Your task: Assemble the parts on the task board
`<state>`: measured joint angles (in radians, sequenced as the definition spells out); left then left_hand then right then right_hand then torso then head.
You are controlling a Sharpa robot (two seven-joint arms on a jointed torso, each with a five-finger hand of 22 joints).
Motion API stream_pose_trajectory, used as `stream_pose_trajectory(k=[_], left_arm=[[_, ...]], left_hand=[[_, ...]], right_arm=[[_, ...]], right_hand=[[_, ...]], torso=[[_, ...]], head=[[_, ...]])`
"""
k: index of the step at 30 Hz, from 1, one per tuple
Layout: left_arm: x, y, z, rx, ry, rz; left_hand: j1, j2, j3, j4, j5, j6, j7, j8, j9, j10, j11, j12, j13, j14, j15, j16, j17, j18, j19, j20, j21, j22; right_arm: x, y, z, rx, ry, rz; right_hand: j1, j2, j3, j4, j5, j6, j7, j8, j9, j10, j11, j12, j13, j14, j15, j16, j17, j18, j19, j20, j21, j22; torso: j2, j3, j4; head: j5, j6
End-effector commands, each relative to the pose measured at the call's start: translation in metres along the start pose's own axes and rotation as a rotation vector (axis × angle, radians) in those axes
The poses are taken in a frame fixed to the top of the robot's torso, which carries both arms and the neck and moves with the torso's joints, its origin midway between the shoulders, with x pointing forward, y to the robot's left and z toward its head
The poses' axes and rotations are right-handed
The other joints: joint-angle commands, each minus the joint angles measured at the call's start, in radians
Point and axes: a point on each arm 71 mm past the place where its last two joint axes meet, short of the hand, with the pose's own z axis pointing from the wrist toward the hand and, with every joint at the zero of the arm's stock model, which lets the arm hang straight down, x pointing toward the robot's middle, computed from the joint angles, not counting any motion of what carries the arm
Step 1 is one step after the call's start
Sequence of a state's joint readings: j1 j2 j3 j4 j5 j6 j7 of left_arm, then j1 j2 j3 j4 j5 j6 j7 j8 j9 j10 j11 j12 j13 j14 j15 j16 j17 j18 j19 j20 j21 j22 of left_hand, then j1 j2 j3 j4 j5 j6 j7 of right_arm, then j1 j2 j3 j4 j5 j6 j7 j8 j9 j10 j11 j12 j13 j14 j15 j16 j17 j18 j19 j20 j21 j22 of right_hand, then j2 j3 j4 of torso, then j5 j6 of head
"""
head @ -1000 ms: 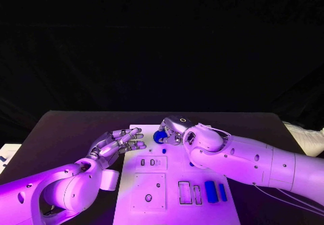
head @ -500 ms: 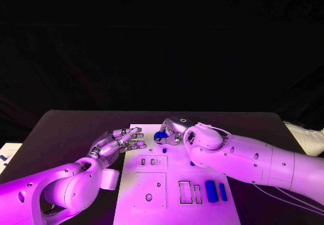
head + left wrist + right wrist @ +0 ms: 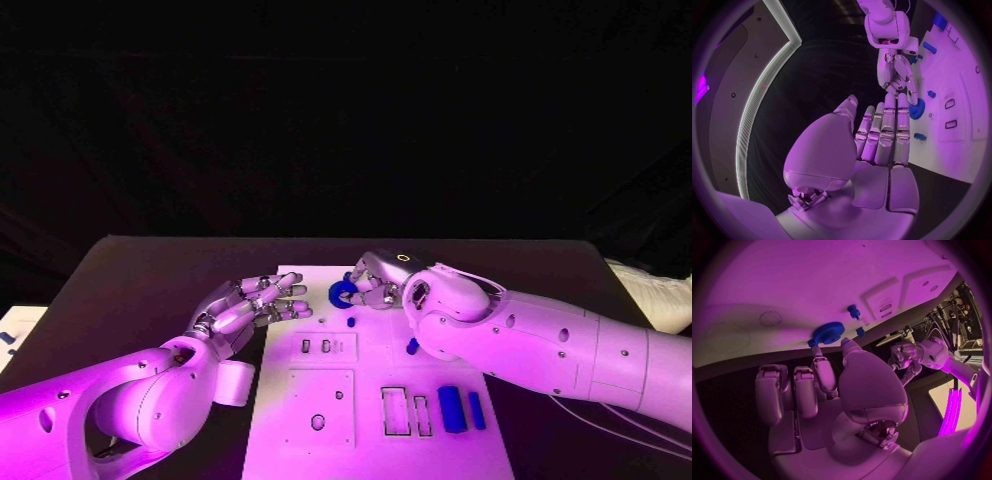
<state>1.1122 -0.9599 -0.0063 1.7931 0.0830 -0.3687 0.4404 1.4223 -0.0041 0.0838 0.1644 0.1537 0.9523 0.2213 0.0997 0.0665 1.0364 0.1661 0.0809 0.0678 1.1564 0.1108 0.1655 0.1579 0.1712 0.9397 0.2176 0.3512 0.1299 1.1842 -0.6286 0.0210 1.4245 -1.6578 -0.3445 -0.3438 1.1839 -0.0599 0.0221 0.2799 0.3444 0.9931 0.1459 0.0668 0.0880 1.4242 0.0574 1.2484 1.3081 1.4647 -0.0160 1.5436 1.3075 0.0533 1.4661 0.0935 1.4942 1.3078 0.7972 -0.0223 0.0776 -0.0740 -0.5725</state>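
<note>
Blue and toothed round its rim, the gear [image 3: 342, 293] sits at the far end of the white task board [image 3: 339, 420], toward 12 o'clock from the slots. The right hand [image 3: 384, 282] has let go of it, thumb and a fingertip still close by; the gear lies nearly flat against the board in the right wrist view [image 3: 828, 332]. A small blue peg [image 3: 351, 322] stands at 6 o'clock of it. Since a second ago the gear has stayed about where it was. The left hand [image 3: 257, 303] hovers at 9 o'clock, fingers apart, holding nothing, unmoved.
</note>
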Motion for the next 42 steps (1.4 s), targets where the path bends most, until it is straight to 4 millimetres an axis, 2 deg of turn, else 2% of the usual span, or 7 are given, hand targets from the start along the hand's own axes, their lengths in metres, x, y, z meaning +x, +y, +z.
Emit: stream_pose_trajectory(k=[1, 7, 13, 18, 30, 35, 42], left_arm=[[0.002, -0.001, 0.0, 0.006, 0.017, -0.009], [0.002, -0.001, 0.0, 0.007, 0.018, -0.01], [0.001, -0.001, 0.001, 0.007, 0.016, -0.009], [0.002, 0.001, 0.002, 0.005, 0.019, -0.011], [0.004, 0.004, 0.005, 0.002, 0.024, -0.015], [0.002, 0.004, 0.005, 0.002, 0.021, -0.013], [0.002, 0.004, 0.005, 0.002, 0.019, -0.013]], left_hand=[[0.007, 0.004, -0.003, -0.005, 0.005, 0.004, 0.003, -0.006, -0.001, 0.005, 0.002, -0.003, 0.0, -0.005, 0.002, -0.003, 0.001, 0.011, 0.003, 0.004, -0.006, -0.001], [0.007, 0.004, -0.003, -0.005, 0.005, 0.004, 0.003, -0.006, -0.001, 0.005, 0.002, -0.003, 0.0, -0.005, 0.002, -0.004, 0.001, 0.011, 0.003, 0.004, -0.006, -0.002], [0.007, 0.004, -0.002, -0.005, 0.005, 0.004, 0.003, -0.007, -0.001, 0.005, 0.002, -0.003, 0.0, -0.005, 0.002, -0.004, 0.001, 0.011, 0.003, 0.004, -0.006, -0.002], [0.007, 0.004, -0.002, -0.005, 0.005, 0.004, 0.003, -0.007, -0.001, 0.005, 0.002, -0.003, 0.0, -0.005, 0.002, -0.004, 0.001, 0.011, 0.003, 0.004, -0.006, -0.002], [0.008, 0.005, -0.002, -0.006, 0.005, 0.004, 0.002, -0.007, -0.001, 0.005, 0.002, -0.004, 0.0, -0.005, 0.002, -0.005, 0.002, 0.011, 0.003, 0.004, -0.006, -0.002], [0.008, 0.005, -0.002, -0.006, 0.005, 0.004, 0.002, -0.007, -0.001, 0.005, 0.002, -0.004, 0.0, -0.005, 0.002, -0.005, 0.002, 0.011, 0.003, 0.004, -0.006, -0.002], [0.008, 0.005, -0.002, -0.006, 0.005, 0.004, 0.002, -0.007, -0.001, 0.005, 0.002, -0.004, 0.0, -0.005, 0.002, -0.005, 0.002, 0.011, 0.003, 0.004, -0.006, -0.002]], right_arm=[[-0.014, -0.003, -0.008, -0.057, -0.116, 0.079], [-0.03, -0.026, -0.03, -0.09, -0.128, 0.127], [-0.043, -0.07, -0.054, -0.096, -0.05, 0.246], [-0.045, -0.097, -0.066, -0.092, -0.006, 0.265], [-0.042, -0.153, -0.081, 0.009, -0.029, 0.259], [-0.034, -0.162, -0.085, 0.029, -0.024, 0.258], [-0.024, -0.166, -0.088, 0.041, -0.018, 0.26]], right_hand=[[0.011, -0.002, -0.006, 0.0, -0.004, -0.01, 0.001, -0.005, -0.002, 0.003, 0.002, -0.004, 0.03, 0.094, 0.003, 0.003, 0.208, -0.018, 0.014, 0.001, 0.002, 0.104], [0.027, -0.005, -0.013, 0.0, -0.012, -0.022, 0.004, -0.005, -0.004, 0.0, 0.005, -0.008, 0.028, 0.095, 0.006, 0.005, 0.211, -0.019, 0.015, 0.003, 0.003, 0.106], [0.146, -0.01, 0.003, -0.058, 0.009, -0.013, 0.001, -0.002, -0.003, 0.003, 0.002, 0.0, 0.035, 0.1, 0.004, 0.016, 0.236, -0.025, 0.032, 0.002, 0.018, 0.137], [0.201, -0.026, 0.0, -0.096, -0.036, -0.018, 0.003, -0.003, -0.004, 0.003, 0.002, 0.001, 0.037, 0.102, 0.005, 0.02, 0.247, -0.03, 0.044, 0.002, 0.028, 0.157], [0.25, -0.025, 0.005, -0.132, -0.069, -0.02, 0.004, -0.004, -0.006, 0.006, 0.003, 0.004, 0.04, 0.103, 0.005, 0.022, 0.251, -0.03, 0.045, 0.003, 0.03, 0.161], [0.254, -0.025, 0.004, -0.135, -0.077, -0.021, 0.005, -0.004, -0.006, 0.006, 0.004, 0.003, 0.04, 0.103, 0.006, 0.022, 0.251, -0.03, 0.046, 0.003, 0.031, 0.162], [0.261, -0.02, 0.006, -0.141, -0.086, -0.02, 0.005, -0.003, -0.006, 0.005, 0.003, 0.002, 0.039, 0.103, 0.006, 0.022, 0.252, -0.03, 0.046, 0.004, 0.031, 0.162]], torso=[[-0.003, 0.0017, -0.0055], [-0.008, 0.0035, -0.0139], [-0.015, 0.0095, -0.0281], [-0.018, 0.016, -0.0369], [-0.02, 0.021, -0.0324], [-0.019, 0.0229, -0.0332], [-0.02, 0.0216, -0.0329]], head=[[-0.001, 0.004], [-0.002, 0.004], [-0.003, 0.002], [-0.011, 0.003], [-0.02, 0.001], [-0.015, -0.002], [-0.014, -0.005]])
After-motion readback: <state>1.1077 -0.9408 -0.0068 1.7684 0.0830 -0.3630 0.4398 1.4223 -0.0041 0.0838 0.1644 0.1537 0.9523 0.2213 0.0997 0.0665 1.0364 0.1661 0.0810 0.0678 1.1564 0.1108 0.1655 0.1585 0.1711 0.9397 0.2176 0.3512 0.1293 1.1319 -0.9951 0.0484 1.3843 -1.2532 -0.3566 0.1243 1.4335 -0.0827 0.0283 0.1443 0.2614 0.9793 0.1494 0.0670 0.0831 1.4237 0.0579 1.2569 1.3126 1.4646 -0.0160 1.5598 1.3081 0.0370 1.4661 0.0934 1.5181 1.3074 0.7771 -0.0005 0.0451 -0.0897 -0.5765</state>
